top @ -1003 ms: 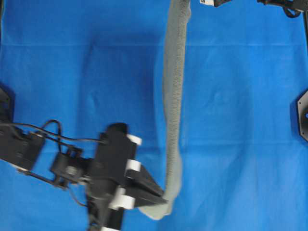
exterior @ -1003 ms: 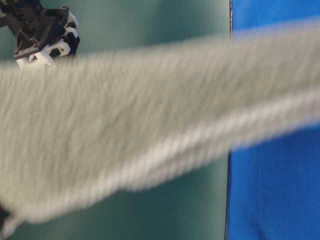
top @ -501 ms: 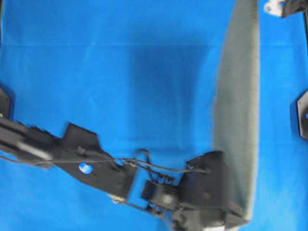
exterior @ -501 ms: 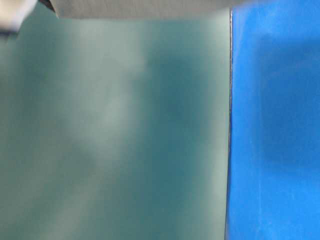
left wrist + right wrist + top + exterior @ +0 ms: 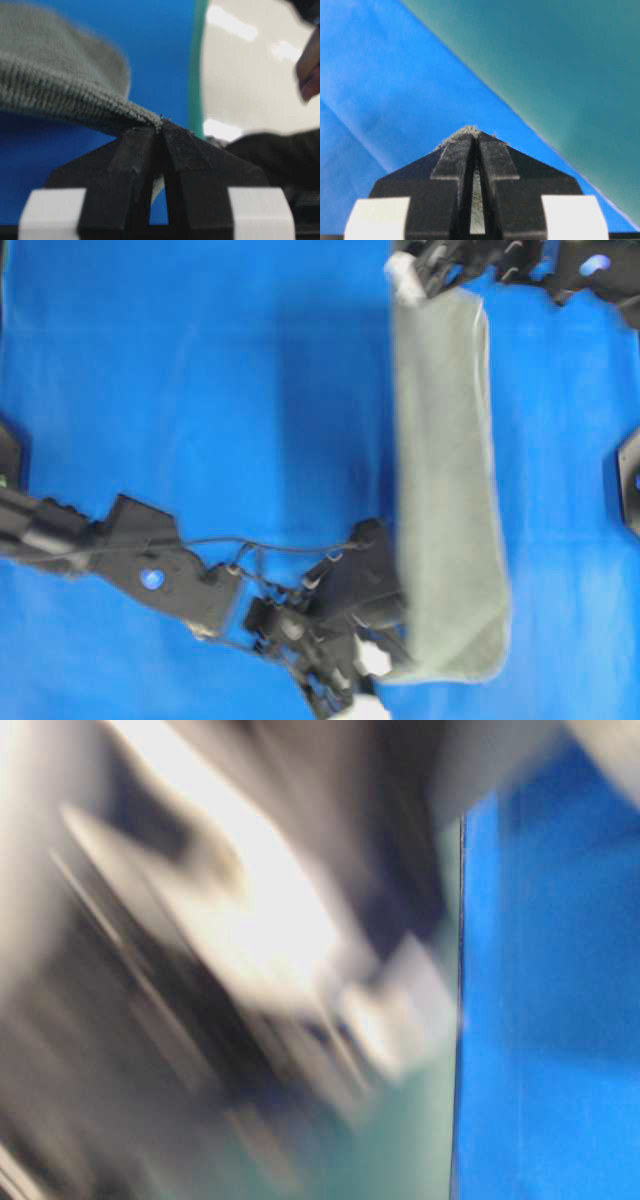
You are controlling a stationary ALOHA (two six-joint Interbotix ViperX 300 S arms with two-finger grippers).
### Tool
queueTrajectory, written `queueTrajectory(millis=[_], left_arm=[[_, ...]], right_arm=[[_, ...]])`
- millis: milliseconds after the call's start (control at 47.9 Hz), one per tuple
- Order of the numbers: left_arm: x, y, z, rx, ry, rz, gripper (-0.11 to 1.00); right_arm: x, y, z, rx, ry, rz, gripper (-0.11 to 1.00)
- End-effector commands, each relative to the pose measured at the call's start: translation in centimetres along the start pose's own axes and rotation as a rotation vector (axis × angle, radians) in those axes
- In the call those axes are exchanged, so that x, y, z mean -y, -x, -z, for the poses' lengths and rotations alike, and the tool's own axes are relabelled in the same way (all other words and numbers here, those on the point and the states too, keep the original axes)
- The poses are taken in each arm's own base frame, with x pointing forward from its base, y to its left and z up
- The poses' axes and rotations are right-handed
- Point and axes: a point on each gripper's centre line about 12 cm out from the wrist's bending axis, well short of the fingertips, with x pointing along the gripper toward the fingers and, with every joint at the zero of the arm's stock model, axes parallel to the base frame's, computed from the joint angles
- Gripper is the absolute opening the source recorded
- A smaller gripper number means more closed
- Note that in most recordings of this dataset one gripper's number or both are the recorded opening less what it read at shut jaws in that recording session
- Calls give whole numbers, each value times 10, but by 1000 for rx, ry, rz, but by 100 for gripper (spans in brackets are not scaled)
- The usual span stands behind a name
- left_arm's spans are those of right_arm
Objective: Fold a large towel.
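The sage grey-green towel hangs stretched as a long band over the right half of the blue cloth, from the top edge to the near edge. My left gripper is shut on its near corner, and in the left wrist view the terry edge runs out leftward from the pinched jaws. At the top, my right gripper is shut on the far corner; the right wrist view shows only a tuft of towel poking past the closed jaws.
The blue table cloth covers the table, with a teal floor beyond its edge. The left arm reaches across the near left. A black mount sits at the right edge. The table-level view is motion blur on the left.
The towel has swung from mid-table toward the right and now shows a wider face. The left gripper moved right with its corner. The right gripper has come into the overhead view.
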Motion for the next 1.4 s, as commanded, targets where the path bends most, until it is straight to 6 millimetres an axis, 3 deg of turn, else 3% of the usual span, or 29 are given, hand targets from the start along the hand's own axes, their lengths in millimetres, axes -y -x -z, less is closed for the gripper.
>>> queueTrajectory(millis=[0, 125, 188, 564, 606, 648, 773, 856, 1065, 1212, 1379], left_arm=[[28, 28, 43, -53, 17, 72, 2], [-2, 41, 69, -108, 105, 6, 2], [-11, 45, 72, -114, 112, -12, 2], [-27, 44, 58, -88, 33, -36, 4], [-27, 44, 56, -86, 35, -38, 11], [-28, 44, 55, -86, 38, -41, 21], [-27, 50, 54, -101, 34, -57, 60], [-24, 62, 48, -113, 26, -71, 80], [-22, 106, 21, -100, -50, -93, 75], [-55, 131, -6, -34, -147, -143, 76], [-117, 150, -41, 59, -228, -261, 76]], right_arm=[[2, -20, -18, 32, -16, -8, 2], [-6, -36, -16, 27, -7, -39, 2], [-9, -38, -14, 25, 0, -52, 2], [-20, -37, -6, 43, 35, -146, 3], [-21, -37, -6, 45, 41, -150, 4], [-24, -36, -5, 44, 51, -155, 12], [-28, -33, -2, 39, 85, -156, 52], [-30, -21, -3, 51, 106, -162, 68], [-30, 36, 0, 109, 122, -200, 64], [-13, 66, 23, 103, 111, -192, 64], [8, 84, 52, 50, 85, -124, 64]])
